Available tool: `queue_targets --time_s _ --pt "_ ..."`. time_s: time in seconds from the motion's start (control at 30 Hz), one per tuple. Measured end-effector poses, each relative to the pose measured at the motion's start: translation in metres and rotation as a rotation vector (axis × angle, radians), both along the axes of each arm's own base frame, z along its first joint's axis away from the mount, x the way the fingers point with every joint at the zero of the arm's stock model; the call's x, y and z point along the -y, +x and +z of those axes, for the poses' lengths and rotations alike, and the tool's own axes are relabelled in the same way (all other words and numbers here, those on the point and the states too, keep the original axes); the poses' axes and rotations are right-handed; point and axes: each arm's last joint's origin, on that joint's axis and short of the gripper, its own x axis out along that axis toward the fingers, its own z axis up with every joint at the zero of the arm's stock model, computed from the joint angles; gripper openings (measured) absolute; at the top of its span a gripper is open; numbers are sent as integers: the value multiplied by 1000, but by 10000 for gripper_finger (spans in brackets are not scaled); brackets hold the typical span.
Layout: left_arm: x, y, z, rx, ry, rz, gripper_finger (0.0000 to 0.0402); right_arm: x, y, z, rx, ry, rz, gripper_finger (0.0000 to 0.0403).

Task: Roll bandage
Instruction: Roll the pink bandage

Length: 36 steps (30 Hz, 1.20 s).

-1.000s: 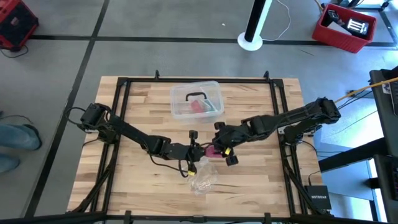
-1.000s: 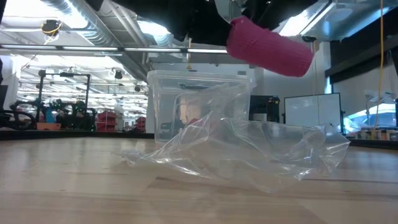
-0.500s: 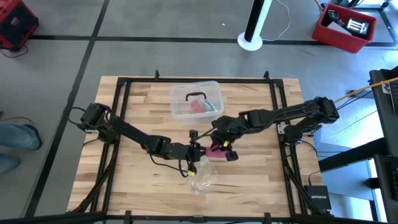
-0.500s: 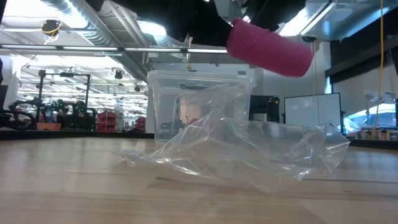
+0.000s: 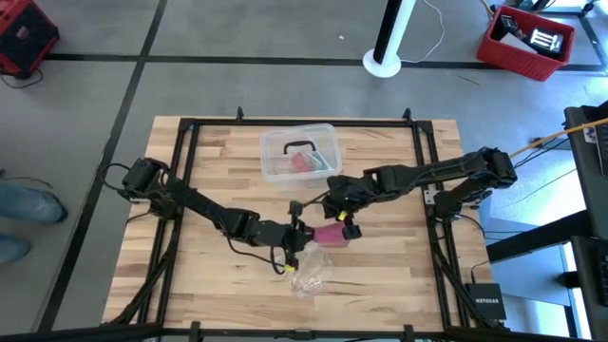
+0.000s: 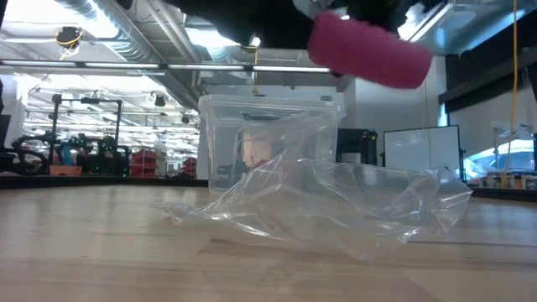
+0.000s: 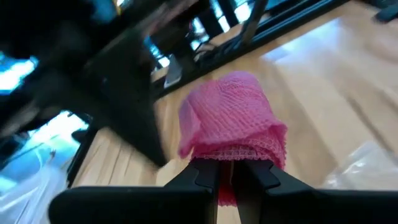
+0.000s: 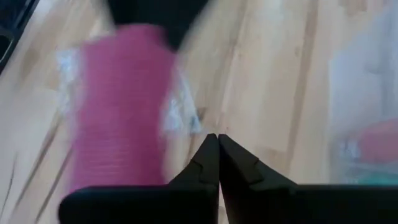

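Watch the grip first: your left tool [image 7: 225, 177] pinches only the end of the bandage [image 7: 231, 121], a pink roll held up off the tabletop [image 5: 190, 285]. The hold is narrow, on soft fabric, so a bump or a twist could pull the roll free or let the outer wrap loosen. If it drops, it likely lands on the crumpled plastic wrapper [image 6: 336, 205] lying just below, which would make a regrasp awkward.

Your right tool [image 8: 217, 165] is closed on nothing. Its fingertips meet empty, with the roll just beside them, not between them. Closed like that it cannot take hold; pushing in now would only shove the roll against the left grip.

Position notes: in the overhead view the bandage [image 5: 330, 235] hangs between the two arms, near the middle of the tabletop, the left tool [image 5: 302, 232] at one end of it and the right tool [image 5: 346, 225] close by the other. The clear plastic box [image 5: 299, 152] sits well apart, toward the far edge. From table height the roll [image 6: 369, 52] shows tilted, above the wrapper.
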Motion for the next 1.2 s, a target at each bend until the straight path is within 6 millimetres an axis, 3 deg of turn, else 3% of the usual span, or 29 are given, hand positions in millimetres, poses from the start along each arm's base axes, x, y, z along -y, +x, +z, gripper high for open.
queue_targets --time_s 0.27,0.37,0.53,0.63,0.77,1.0,1.2 --pt "-3 1 0 -3 15 7 21 -1 4 -4 -14 34 -37 62" --pt "-2 0 0 -5 -4 11 21 2 0 -2 -27 -32 -71 95" --pt "-2 0 -1 -8 -36 20 21 7 -14 26 -101 -90 -105 146" --pt "-2 0 -1 -9 -34 20 21 7 -22 35 -138 -20 -66 164" --pt "-2 0 0 1 -32 17 21 3 -23 38 -113 94 10 172" --pt "-2 0 0 0 -31 18 21 3 -24 21 -151 129 -21 170" --pt "-2 2 7 72 -8 30 21 7 -61 27 -355 108 -122 170"
